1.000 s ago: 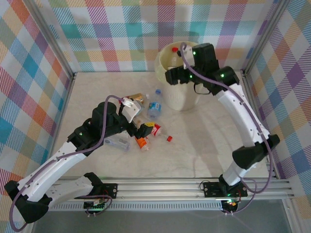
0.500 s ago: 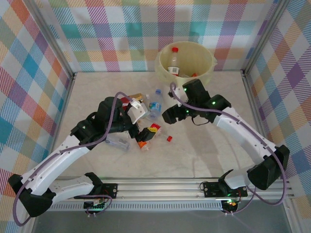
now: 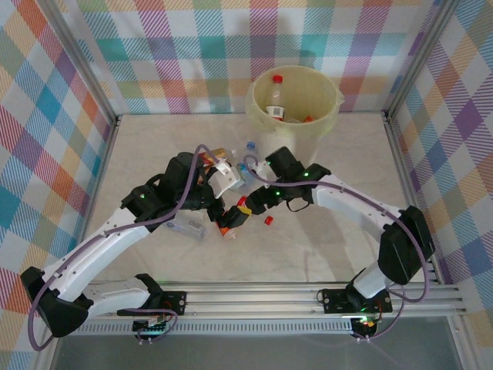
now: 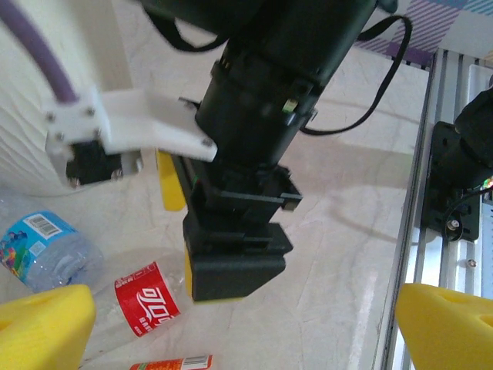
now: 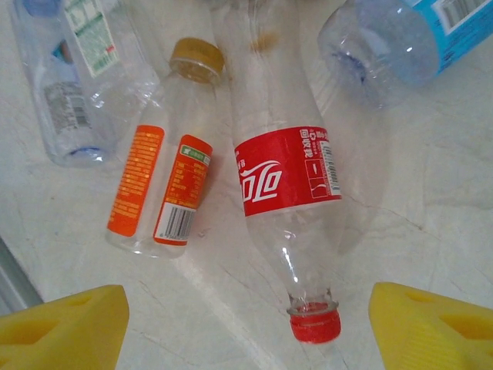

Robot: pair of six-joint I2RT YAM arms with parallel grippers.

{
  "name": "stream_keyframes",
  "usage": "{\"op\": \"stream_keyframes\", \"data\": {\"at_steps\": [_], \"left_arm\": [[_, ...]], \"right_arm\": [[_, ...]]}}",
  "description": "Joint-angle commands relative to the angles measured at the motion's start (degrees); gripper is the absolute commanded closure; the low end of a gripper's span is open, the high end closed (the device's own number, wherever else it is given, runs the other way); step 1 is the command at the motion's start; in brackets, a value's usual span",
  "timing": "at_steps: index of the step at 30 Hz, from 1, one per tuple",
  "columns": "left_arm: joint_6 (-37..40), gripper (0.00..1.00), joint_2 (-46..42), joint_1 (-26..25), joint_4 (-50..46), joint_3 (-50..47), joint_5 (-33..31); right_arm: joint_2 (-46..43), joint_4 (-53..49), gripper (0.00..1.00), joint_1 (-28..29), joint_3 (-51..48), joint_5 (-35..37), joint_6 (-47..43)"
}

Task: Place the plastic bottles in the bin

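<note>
Several plastic bottles lie in a cluster on the table. The red-label bottle [image 5: 286, 185] points its red cap [image 5: 314, 324] toward me. That cap lies beyond the wide-apart yellow pads of my open right gripper [image 5: 246, 331], and neither pad touches it. An orange-label bottle [image 5: 162, 185] lies beside it, with a blue-label bottle [image 5: 400, 35] farther off. My left gripper [image 4: 246, 327] is open and empty, hovering just left of the right gripper's black body [image 4: 235, 258]. The cream bin [image 3: 327, 116] stands at the back with bottles inside.
The red cap [image 3: 269, 220] on the red-label bottle lies at the right of the cluster. A clear crushed bottle [image 3: 186, 226] rests under the left arm. Both grippers [image 3: 245, 208] crowd together over the cluster. The aluminium rail [image 4: 443, 193] borders the table's near edge.
My right arm has swung from over the bin down to the bottle cluster and now descends toward the red-label bottle's neck. My left arm has crept forward toward the same spot.
</note>
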Motion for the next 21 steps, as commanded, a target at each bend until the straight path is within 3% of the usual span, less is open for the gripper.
{"op": "stream_keyframes", "data": {"at_steps": [1,14,21], "left_arm": [[-0.05,0.0,0.59,0.34,-0.51,2.21,1.6],[0.01,0.0,-1.4,0.34,0.72,1.05,-2.29],[-0.43,0.0,-3.08,0.33,2.0,0.29,-4.56]], "right_arm": [[2.82,4.4,0.18,1.13,-0.41,1.29,0.01],[14.19,7.52,0.19,3.01,3.96,4.98,0.42],[13.42,6.07,0.21,4.67,4.82,6.18,1.4]]}}
